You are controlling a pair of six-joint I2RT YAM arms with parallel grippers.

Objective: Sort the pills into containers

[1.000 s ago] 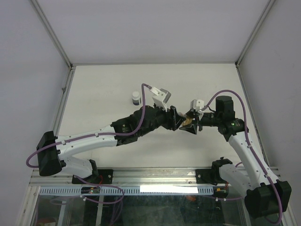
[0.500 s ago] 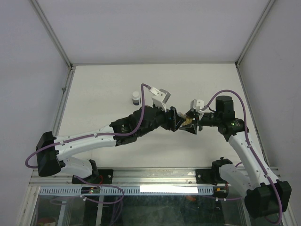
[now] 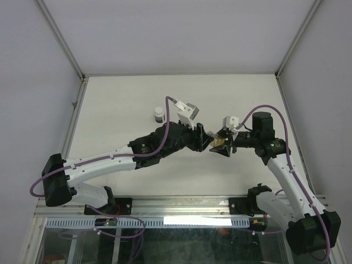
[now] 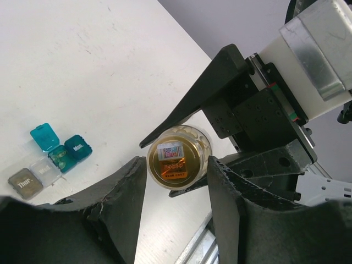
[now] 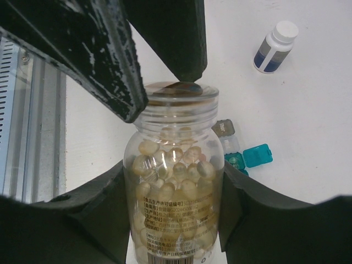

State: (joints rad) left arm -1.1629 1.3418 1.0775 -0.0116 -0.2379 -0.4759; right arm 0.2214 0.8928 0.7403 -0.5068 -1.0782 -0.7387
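Top view: found both arms reaching to a spot just right of centre on the white table, right gripper in from 3 o'clock, left gripper in from 9 o'clock, tips all but meeting. Spotted a small white bottle with dark label, upright at 10 o'clock of them, apart.

Right wrist view: logged right gripper clamped across the body of a clear pill bottle, fingers pressed to both sides, parted only by the bottle's width. Saw pale yellow pills filling much of it; cap on.

Left wrist view: saw the same bottle end-on, cap toward camera, framed between left gripper's two fingers, spread about as wide as the cap. Cannot tell whether those fingers touch the cap or merely straddle it. Right wrist view no clearer: one black tip beside the cap's rim, the other just beyond its top.

Containers: found on the table at 8 o'clock of the bottle in left wrist view, in one touching cluster. Noted teal container marked "Mon.", with a teal lid seemingly flipped open at its 10 o'clock. Noted grey container marked "Thur." at the cluster's 8 o'clock end, a clear compartment between.
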